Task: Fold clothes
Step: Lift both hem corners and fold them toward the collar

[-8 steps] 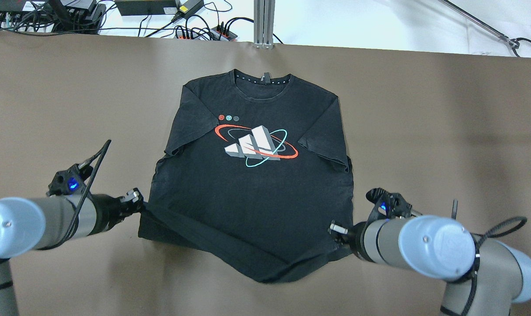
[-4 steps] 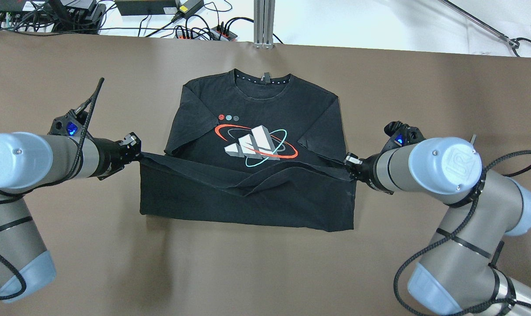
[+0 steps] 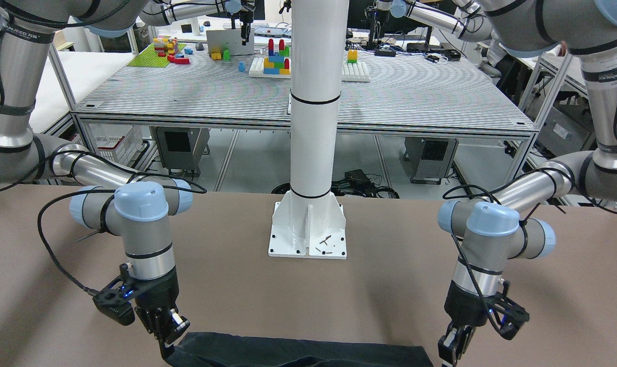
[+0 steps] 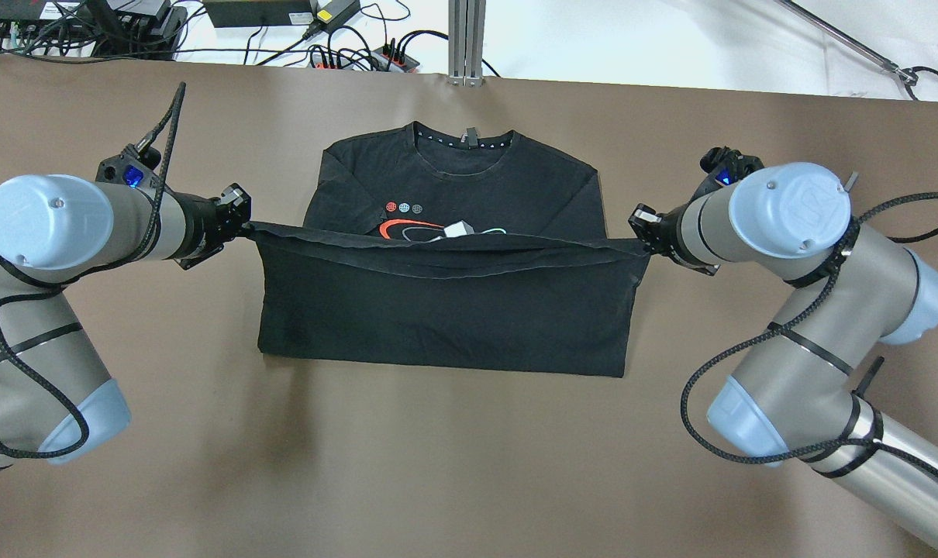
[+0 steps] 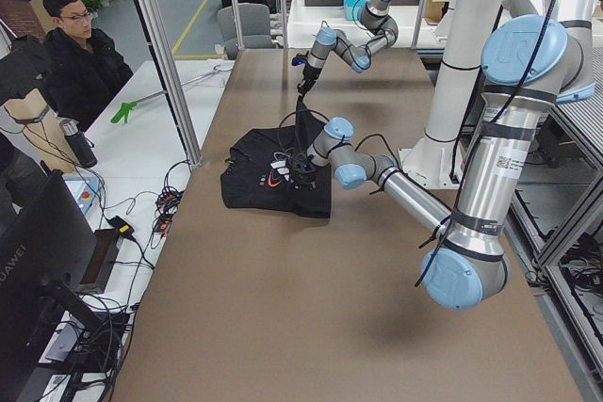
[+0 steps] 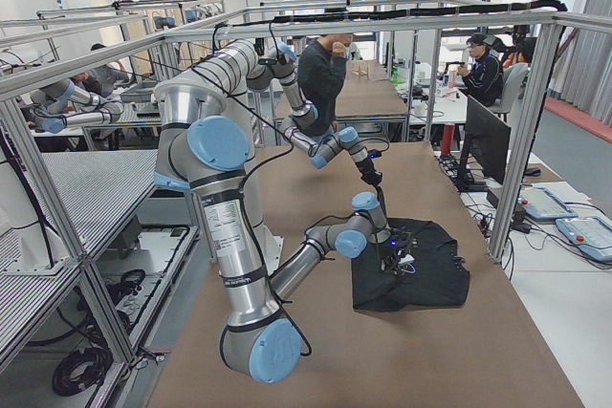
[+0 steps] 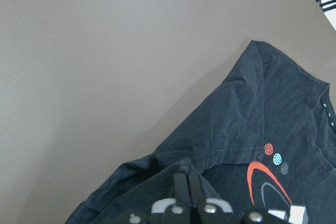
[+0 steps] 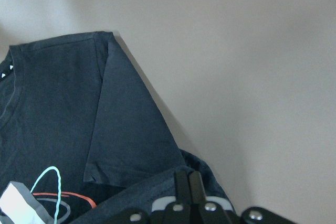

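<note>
Scene: two grey-and-blue robot arms reached over a brown matte surface (image 4: 438, 480), one at each side of a black soft-fabric T-shirt (image 4: 446, 310).
Shirt position: lay front-up at mid-surface, neckline (image 4: 467, 143) toward the far edge, sleeves flat on the surface.
Fold: bottom part was doubled over toward the neck. The fold line formed the near edge, straight and resting on the surface.
Hem: stretched btwn the 2 tools as a taut, slightly sagging line at chest level, held high above the layer below.
Print: red, white and teal chest print (image 4: 438, 229) was mostly hidden behind the hem. Only its top showed, w/ 3 small dots above it.
Left tool (image 4: 246, 225): at the shirt's left side in the overhead view, pinching the hem's left corner. Wrist cam showed its fingers (image 7: 181, 187) pressed together w/ black cloth bunched around them.
Right tool (image 4: 644, 239): at the shirt's right side, pinching the hem's right corner. Wrist cam showed its fingers (image 8: 182, 184) pressed together on the cloth edge.
Front view: only a strip of the shirt showed at the bottom edge. Both tools pointed down at the strip's ends, right tool on that view's left, left tool on its right.
Pillar: white round pillar (image 3: 313, 127) stood on a bolted base plate at the robot's side of the surface, well apart from the shirt.
</note>
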`<move>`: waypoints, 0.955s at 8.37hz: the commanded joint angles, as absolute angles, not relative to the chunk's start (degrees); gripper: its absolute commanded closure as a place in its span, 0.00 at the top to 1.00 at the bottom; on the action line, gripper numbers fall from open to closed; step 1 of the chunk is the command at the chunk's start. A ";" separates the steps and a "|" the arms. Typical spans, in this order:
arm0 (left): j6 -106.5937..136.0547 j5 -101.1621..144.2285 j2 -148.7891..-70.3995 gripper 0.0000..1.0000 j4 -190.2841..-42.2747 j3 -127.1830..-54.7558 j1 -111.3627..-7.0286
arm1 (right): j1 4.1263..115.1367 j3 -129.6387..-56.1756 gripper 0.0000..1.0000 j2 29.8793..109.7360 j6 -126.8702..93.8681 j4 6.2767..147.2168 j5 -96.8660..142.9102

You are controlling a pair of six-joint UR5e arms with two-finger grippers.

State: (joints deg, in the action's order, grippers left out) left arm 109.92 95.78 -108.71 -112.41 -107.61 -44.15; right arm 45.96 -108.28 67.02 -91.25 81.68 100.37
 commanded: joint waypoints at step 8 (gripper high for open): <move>108.30 98.61 -109.25 0.00 -111.71 -108.20 -48.33 | 54.40 -100.20 0.00 60.12 -79.84 81.56 108.02</move>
